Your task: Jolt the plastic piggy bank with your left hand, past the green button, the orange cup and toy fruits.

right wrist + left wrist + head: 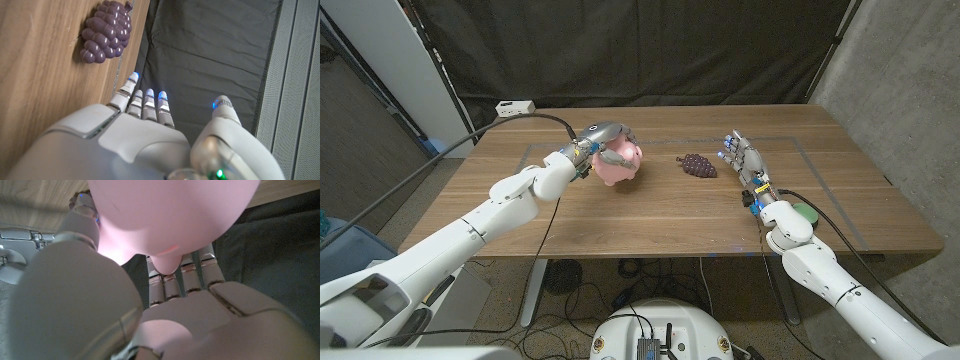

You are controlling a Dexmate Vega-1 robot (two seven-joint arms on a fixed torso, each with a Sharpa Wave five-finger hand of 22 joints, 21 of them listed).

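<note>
Under the left hand (pixel 603 140), the piggy bank (pixel 619 166) is clasped by curled fingers above the counter (pixel 650 215). If jolted hard, it may be tipped toward the grapes (pixel 697 165). Right hand (pixel 745 160) is spread, idle.

Pink plastic piggy bank (pixel 618 165) glossy, rounded, held upright above wooden table, left of centre, purple toy grapes (pixel 697 165) lying well apart to its right, green button (pixel 805 212) near right edge

One piggy bank (pixel 618 163); one grape bunch (pixel 697 165)
</note>
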